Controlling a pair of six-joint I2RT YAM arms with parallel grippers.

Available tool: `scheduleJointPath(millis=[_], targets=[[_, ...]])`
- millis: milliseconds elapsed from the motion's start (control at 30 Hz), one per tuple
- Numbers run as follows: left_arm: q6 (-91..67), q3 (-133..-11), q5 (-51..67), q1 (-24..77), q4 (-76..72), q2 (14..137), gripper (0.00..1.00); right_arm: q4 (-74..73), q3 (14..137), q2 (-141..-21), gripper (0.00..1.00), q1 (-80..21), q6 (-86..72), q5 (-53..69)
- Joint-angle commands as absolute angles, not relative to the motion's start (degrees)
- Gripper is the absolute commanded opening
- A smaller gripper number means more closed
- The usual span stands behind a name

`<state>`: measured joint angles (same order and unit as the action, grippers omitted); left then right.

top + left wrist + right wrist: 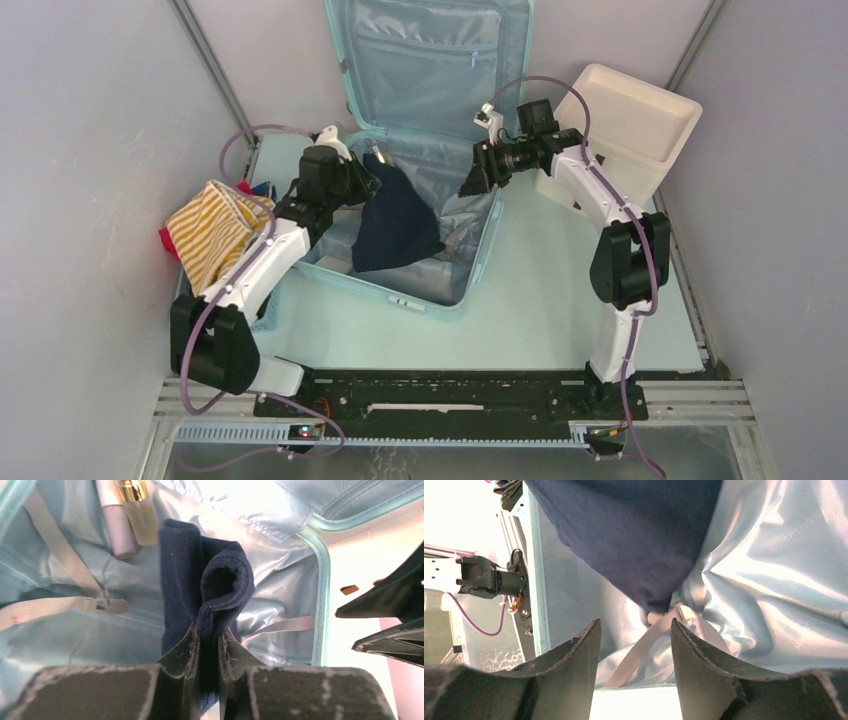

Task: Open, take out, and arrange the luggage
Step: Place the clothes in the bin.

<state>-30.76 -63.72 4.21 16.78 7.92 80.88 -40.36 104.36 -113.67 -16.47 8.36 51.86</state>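
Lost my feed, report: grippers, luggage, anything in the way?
Left gripper shut on navy garment. Right gripper open, empty. Luggage open, bottles inside. Loose strap under garment.

Two dark fingers (569,665) stand apart. Above them a navy cloth (634,530) hangs against the shiny pale-blue suitcase lining (774,580), with a grey strap (639,650) just below its tip.

— The luggage (425,90): finish?
— Pale mint-blue shell, grey-blue lining.
— Other items?
— Plain navy cloth (395,228). At the bench's (560,320) left edge, a yellow-and-white striped garment (208,232); far right corner, a cream-white box (640,118).
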Motion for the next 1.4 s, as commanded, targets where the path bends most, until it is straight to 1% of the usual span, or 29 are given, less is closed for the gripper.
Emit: scheduleJointPath(millis=[0, 233, 533, 933, 1067, 1200, 1367], targets=[[-25.07, -69.90, 1.20, 17.07, 9.02, 76.78, 0.00, -40.96, 103.28, -108.27, 0.62, -16.10, 11.69, 53.93], [-19.05, -73.92, 0.18, 17.44, 13.30, 74.45, 0.00, -39.31, 99.46, -104.79, 0.61, -15.74, 12.22, 55.16], [-7.32, -84.50, -10.98, 18.15, 25.23, 70.87, 0.00, -38.02, 96.85, -102.80, 0.61, -14.70, 12.00, 56.51], [3.12, -95.86, -23.39, 18.13, 34.25, 65.86, 0.00, -37.53, 95.47, -102.40, 0.61, -14.39, 11.87, 57.84], [5.07, -98.06, -31.70, 18.03, 35.75, 63.76, 0.00, -37.44, 95.15, -102.34, 0.61, -14.41, 11.87, 58.37], [5.13, -99.76, -34.79, 15.82, 37.32, 61.57, 0.00, -37.11, 94.77, -102.39, 0.61, -14.41, 11.69, 58.78], [2.43, -101.95, -31.83, 7.72, 40.63, 60.21, 0.00, -36.95, 94.41, -102.50, 0.61, -14.41, 11.45, 59.17]])
